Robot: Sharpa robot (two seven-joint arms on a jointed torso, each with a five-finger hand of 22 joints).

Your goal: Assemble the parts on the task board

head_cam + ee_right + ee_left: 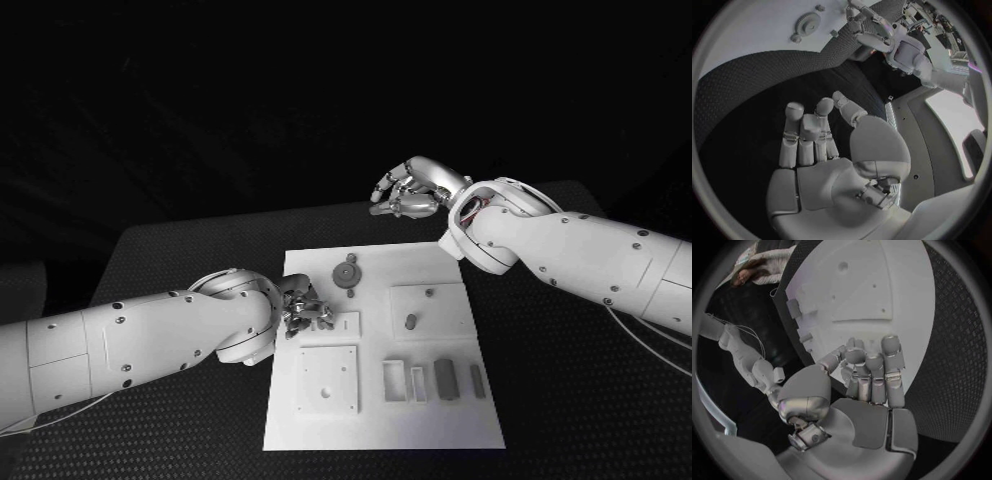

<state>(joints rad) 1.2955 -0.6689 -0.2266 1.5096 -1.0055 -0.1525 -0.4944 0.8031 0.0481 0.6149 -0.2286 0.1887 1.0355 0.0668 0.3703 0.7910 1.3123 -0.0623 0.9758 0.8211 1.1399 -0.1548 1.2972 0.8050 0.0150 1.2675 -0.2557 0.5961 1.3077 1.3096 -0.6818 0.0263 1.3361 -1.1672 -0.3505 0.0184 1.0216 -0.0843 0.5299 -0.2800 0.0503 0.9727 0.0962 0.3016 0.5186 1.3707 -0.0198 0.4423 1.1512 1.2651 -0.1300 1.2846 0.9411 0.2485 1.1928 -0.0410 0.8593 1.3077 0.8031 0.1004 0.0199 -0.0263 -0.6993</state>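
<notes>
White task board (378,420): 1 gear (346,271), 2 dark blocks (447,379).

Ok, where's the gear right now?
In the head view the gear lies on the far part of the white board, just beyond the left hand and nearer than the raised right hand.

The counter (173,260) is black with a fine dotted texture. The white board (378,428) lies flat on it near the middle, its long sides running away from the robot. On the board lie a round gear (346,271) near the far end, raised white square plates (327,380), and small upright grey parts (446,379) in a row toward the near end.
</notes>
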